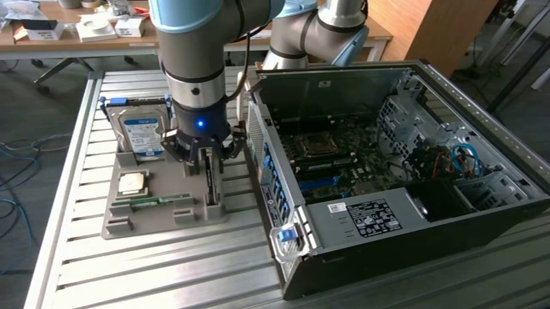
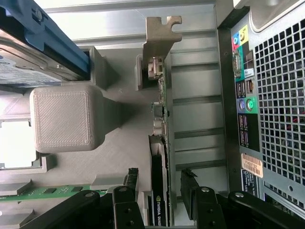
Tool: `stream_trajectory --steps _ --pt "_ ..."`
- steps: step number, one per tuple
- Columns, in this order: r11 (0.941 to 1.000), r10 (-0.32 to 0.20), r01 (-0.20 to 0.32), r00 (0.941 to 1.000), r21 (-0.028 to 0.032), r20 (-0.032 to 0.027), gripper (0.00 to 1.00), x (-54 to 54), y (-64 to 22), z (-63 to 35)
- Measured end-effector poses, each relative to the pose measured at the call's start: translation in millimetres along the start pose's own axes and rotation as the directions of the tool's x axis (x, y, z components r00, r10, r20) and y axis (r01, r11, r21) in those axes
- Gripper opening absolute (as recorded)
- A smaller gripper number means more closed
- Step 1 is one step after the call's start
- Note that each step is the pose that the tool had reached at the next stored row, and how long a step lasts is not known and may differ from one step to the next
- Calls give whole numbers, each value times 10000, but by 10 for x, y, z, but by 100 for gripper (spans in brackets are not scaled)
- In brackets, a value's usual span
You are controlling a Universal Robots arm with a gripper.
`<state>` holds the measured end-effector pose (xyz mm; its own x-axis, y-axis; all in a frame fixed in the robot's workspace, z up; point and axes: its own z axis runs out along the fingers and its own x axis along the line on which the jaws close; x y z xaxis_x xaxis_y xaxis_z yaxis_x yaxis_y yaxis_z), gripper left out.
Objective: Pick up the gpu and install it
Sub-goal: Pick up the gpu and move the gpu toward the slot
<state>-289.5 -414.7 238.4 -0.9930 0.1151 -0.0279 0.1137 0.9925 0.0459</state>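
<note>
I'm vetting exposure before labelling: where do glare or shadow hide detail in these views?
Exterior view: light is even, but the computer case has a bay in black shadow; a blue light glows on the gripper. Wrist view: the processor chip is blown out to white, while the gpu is evenly lit.

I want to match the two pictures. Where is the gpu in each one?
Exterior view: the gpu stands on edge in the grey tray, on the side nearest the computer case, under the gripper.
Wrist view: the gpu is seen edge-on between the fingers of the open gripper, its silver bracket at the far end.
Shared landmark: the hard drive with blue label, in the same tray.
</note>
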Motion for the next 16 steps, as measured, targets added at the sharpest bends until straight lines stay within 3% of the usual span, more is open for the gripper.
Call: stream_trajectory --steps 16 --pt "10000 0 0 10000 17 0 49 5 30 34"
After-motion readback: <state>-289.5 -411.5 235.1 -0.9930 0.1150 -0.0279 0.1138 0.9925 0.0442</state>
